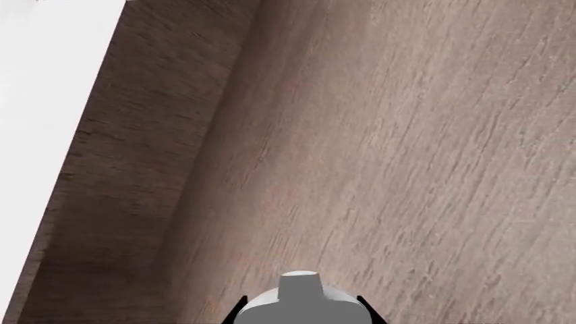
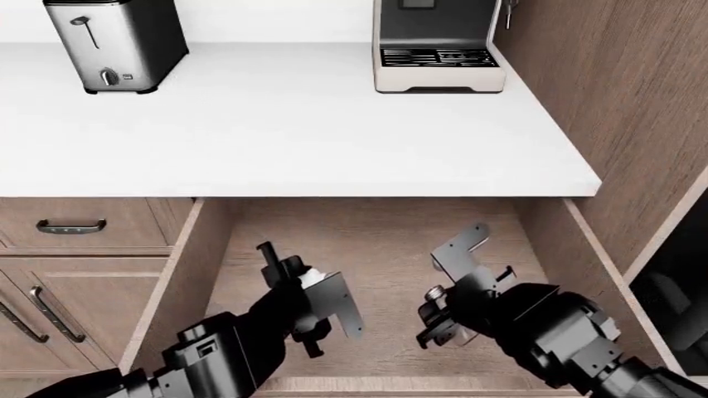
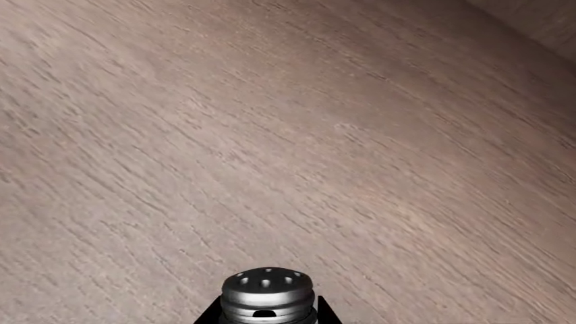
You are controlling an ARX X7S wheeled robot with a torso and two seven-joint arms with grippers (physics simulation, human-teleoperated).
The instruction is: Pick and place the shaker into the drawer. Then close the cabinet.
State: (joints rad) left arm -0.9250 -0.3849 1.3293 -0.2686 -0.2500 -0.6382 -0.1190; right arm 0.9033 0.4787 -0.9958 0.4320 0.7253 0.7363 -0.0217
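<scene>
The drawer of light brown wood stands pulled out under the counter, and both arms reach down into it. My right gripper is shut on the shaker, whose silver perforated cap points up, away from the drawer floor. In the head view the right gripper hangs over the drawer's right half, with the shaker's cap just showing. My left gripper hangs over the left half. Its black jaws sit against both sides of a white-grey cylinder with a small knob, beside the drawer's side wall.
A white counter overhangs the drawer's back, carrying a toaster and a coffee machine. A closed drawer front and a cupboard door with bar handles lie to the left. A tall wood panel rises on the right.
</scene>
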